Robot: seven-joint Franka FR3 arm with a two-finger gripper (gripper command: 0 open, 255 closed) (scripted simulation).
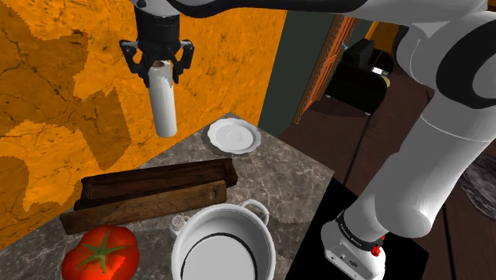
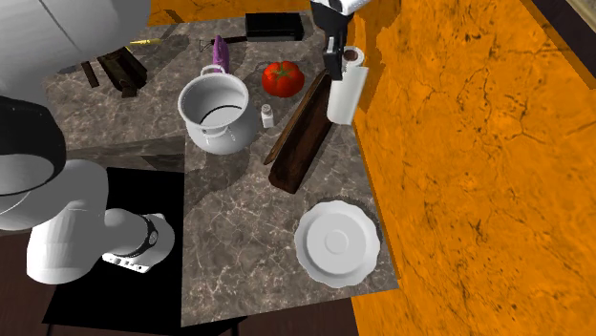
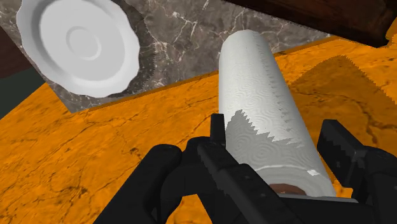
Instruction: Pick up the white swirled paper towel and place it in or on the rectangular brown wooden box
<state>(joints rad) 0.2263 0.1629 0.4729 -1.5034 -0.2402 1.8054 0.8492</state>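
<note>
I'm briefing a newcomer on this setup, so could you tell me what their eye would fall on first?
The white paper towel roll hangs upright in the end effector, lifted clear of the marbled counter against a vivid orange wall. On the counter lies the long dark wooden box, with a bright red tomato and white pot nearer the camera.

The 2 exterior views look down on the counter [image 1: 278,171] from opposite ends.
</note>
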